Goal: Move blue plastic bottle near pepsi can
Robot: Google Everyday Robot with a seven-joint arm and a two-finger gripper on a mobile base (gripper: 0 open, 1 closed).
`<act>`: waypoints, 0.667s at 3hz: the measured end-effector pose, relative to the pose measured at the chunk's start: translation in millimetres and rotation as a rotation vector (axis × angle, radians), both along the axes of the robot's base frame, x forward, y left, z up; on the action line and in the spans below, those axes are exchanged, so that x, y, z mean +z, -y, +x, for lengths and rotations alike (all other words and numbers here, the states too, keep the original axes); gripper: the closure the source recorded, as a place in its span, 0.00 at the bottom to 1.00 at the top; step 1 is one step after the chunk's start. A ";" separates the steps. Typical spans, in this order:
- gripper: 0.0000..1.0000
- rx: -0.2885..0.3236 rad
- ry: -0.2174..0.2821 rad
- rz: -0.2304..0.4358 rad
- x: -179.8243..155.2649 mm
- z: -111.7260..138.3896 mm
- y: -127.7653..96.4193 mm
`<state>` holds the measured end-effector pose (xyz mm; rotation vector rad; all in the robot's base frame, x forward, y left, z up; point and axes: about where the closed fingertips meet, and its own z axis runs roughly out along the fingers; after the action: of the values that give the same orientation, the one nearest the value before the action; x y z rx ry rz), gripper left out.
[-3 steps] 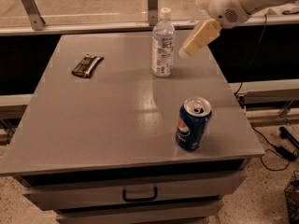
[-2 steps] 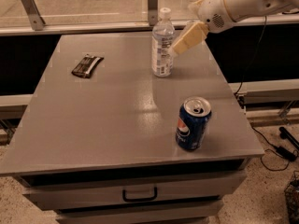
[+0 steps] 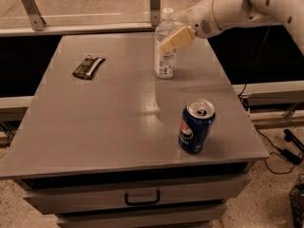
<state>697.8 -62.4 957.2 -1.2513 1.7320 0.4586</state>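
Observation:
The blue plastic bottle (image 3: 164,63), clear with a white cap and white label, stands upright at the back right of the grey table (image 3: 109,113). The pepsi can (image 3: 195,127), dark blue with the round logo and a silver top, stands upright near the front right edge, well apart from the bottle. My gripper (image 3: 173,41) reaches in from the upper right on a white arm. Its beige tip lies across the upper right side of the bottle, just below the bottle's shoulder.
A dark flat snack wrapper (image 3: 89,66) lies at the back left of the table. A drawer with a black handle (image 3: 142,198) sits below the front edge. A rail with glass runs behind the table. Cables (image 3: 280,148) lie on the floor at right.
My gripper has moved left and slightly down, from right of the bottle to overlapping its upper part. Bottle, can and wrapper have not moved.

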 end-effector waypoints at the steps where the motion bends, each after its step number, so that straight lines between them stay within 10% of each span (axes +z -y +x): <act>1: 0.41 0.010 -0.016 0.040 -6.4 6.8 -9.2; 2: 0.64 0.019 -0.023 0.053 -8.6 8.9 -12.6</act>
<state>706.7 -49.9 948.6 -1.2297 1.7175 0.5285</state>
